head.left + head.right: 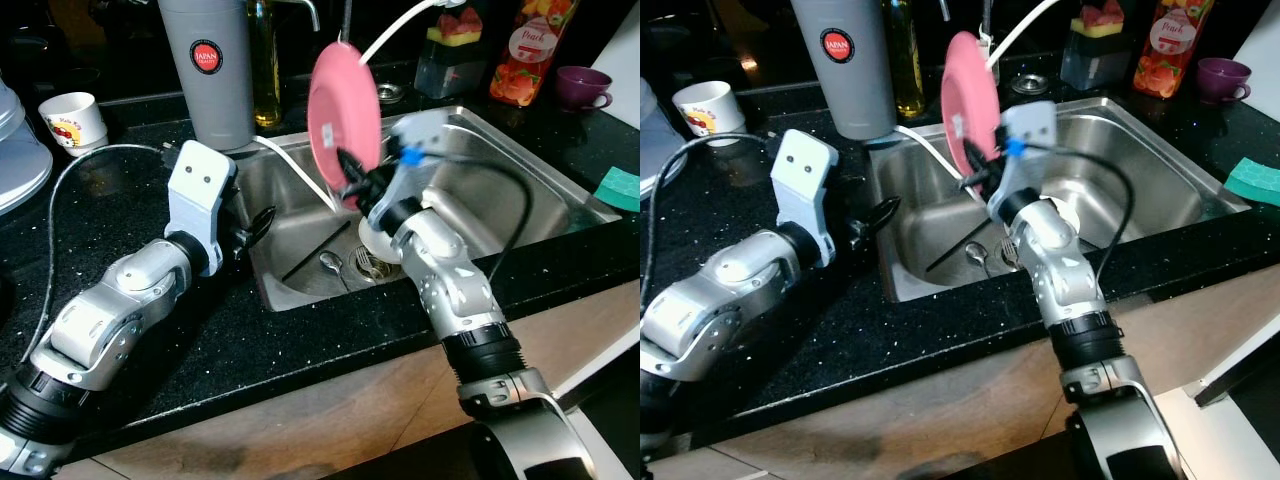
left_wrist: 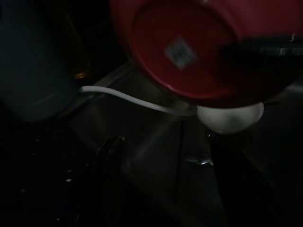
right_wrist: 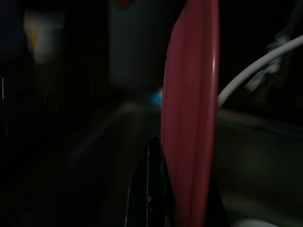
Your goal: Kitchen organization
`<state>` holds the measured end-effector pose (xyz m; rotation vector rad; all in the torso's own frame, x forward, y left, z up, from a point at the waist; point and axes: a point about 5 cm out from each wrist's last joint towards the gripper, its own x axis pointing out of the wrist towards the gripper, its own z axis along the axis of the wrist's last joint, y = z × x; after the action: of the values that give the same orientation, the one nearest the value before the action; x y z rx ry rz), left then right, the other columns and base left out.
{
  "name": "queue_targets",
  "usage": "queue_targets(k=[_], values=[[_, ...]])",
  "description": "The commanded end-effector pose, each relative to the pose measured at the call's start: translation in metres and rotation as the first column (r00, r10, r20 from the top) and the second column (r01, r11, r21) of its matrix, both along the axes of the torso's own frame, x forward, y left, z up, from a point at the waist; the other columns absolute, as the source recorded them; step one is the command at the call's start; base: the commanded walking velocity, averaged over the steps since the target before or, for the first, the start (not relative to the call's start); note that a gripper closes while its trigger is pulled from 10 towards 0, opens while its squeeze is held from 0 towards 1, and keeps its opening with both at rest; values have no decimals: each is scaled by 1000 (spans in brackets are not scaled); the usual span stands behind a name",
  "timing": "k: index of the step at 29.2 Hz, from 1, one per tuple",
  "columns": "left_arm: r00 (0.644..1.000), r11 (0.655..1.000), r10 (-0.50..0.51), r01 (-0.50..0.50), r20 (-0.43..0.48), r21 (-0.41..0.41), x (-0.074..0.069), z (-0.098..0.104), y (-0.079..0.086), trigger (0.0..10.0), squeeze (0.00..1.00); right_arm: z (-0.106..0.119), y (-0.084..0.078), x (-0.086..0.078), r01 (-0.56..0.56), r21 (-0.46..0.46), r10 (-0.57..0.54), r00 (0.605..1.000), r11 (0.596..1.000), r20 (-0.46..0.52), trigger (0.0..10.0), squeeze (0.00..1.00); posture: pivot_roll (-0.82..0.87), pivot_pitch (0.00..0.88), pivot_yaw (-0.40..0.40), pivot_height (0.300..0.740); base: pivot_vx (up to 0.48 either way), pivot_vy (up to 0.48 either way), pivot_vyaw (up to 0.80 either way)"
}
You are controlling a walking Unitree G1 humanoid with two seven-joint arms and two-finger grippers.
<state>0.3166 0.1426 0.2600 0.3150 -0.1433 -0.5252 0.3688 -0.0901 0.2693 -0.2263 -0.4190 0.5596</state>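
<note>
— Two arms reach over the black counter (image 1: pixel 150 350) in the left eye view. What is the right one doing?

— The right gripper (image 1: pixel 352 172) holds a pink plate (image 1: pixel 343 120) upright on its edge above the steel sink (image 1: pixel 520 170), its fingers clamped on the plate's lower rim. A spoon (image 1: pixel 332 267) lies near the drain on the sink floor, with a white bowl (image 1: pixel 378 243) just beside it, partly hidden by the arm.

— And the left one?

— The left gripper (image 1: pixel 255 225) hovers at the sink's left edge with nothing in it; its fingers are apart. Behind it stand a grey flask (image 1: pixel 208 70) and an oil bottle (image 1: pixel 264 60). A white mug (image 1: pixel 73 120) sits at the far left of the counter, a juice carton (image 1: pixel 530 45) and a purple cup (image 1: pixel 583 87) at the back right, a green sponge (image 1: pixel 620 188) on the right edge.

— Does the right eye view add anything?

— It shows the same scene: the plate (image 1: pixel 970 105) is tilted only slightly, and a white hose (image 1: pixel 1025 30) curves down behind it.

— The left wrist view?

— It is dark. The plate's underside (image 2: pixel 189 47) carries a small label, the bowl (image 2: pixel 230 117) sits below it, and the hose (image 2: pixel 128 98) crosses the sink. Both of the gripper's black fingers show.

— The right wrist view?

— It is also dark. The plate (image 3: pixel 191 118) is seen edge-on, with a black finger (image 3: pixel 151 189) pressed against its face.
</note>
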Motion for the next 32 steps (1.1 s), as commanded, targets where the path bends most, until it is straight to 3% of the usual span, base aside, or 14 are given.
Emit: queue_targets(k=[1, 6, 9, 18, 19, 20, 23, 24, 25, 26, 32], values=[[1000, 997, 4, -4, 7, 76, 1, -6, 4, 10000, 0, -19, 1, 2, 0, -127, -8, 998, 992, -55, 10000, 0, 0, 134, 31, 740, 0, 0, 0], [1000, 997, 6, -7, 14, 80, 2, -6, 5, 10000, 0, -39, -3, 5, -2, -245, -35, 988, 970, -147, 10000, 0, 1, 136, 28, 740, 0, 0, 0], [999, 998, -52, 51, 12, 41, 0, -7, 1, 10000, 0, -51, -7, 7, -13, -320, -56, 977, 947, -207, 10000, 0, 0, 135, 27, 740, 0, 0, 0], [988, 988, -146, 148, -44, 48, -6, -13, -7, 10000, 0, -51, -9, 8, 1, -305, -71, 973, 952, -221, 10000, 0, -3, 134, 27, 740, 0, 0, 0], [988, 988, -147, 149, -43, 49, -6, -14, -7, 10000, 0, -51, -9, 8, 2, -302, -73, 972, 953, -224, 10000, 784, -2, 134, 26, 740, 0, 0, 0], [988, 988, -146, 148, -41, 52, -6, -14, -7, 10000, 0, -50, -9, 8, 6, -296, -76, 972, 955, -224, 10000, 1000, -2, 134, 26, 740, 0, 0, 0], [991, 990, -129, 131, -35, 53, -4, -14, -5, 10000, 0, -47, -10, 9, 23, -281, -85, 974, 959, -210, 10000, 1000, -2, 134, 23, 740, 0, 0, 0], [993, 992, -118, 119, -32, 50, -3, -13, -3, 10000, 0, -44, -10, 9, 44, -275, -99, 977, 960, -190, 10000, 902, -2, 134, 22, 740, 0, 0, 0], [994, 993, -108, 109, -28, 47, -2, -13, -2, 10000, 0, -42, -10, 10, 57, -263, -107, 978, 963, -180, 10000, 902, -1, 133, 22, 740, 0, 0, 0], [995, 994, -100, 101, -26, 45, -2, -13, -1, 10000, 0, -39, -10, 10, 67, -245, -111, 979, 967, -172, 10000, 31, 0, 134, 21, 740, 0, 0, 0], [998, 997, -55, 56, -24, 48, 1, -13, 5, 10000, 0, -25, -14, 14, 120, -111, -135, 980, 987, -145, 10000, 0, 1, 133, 20, 740, 0, 0, 0]])
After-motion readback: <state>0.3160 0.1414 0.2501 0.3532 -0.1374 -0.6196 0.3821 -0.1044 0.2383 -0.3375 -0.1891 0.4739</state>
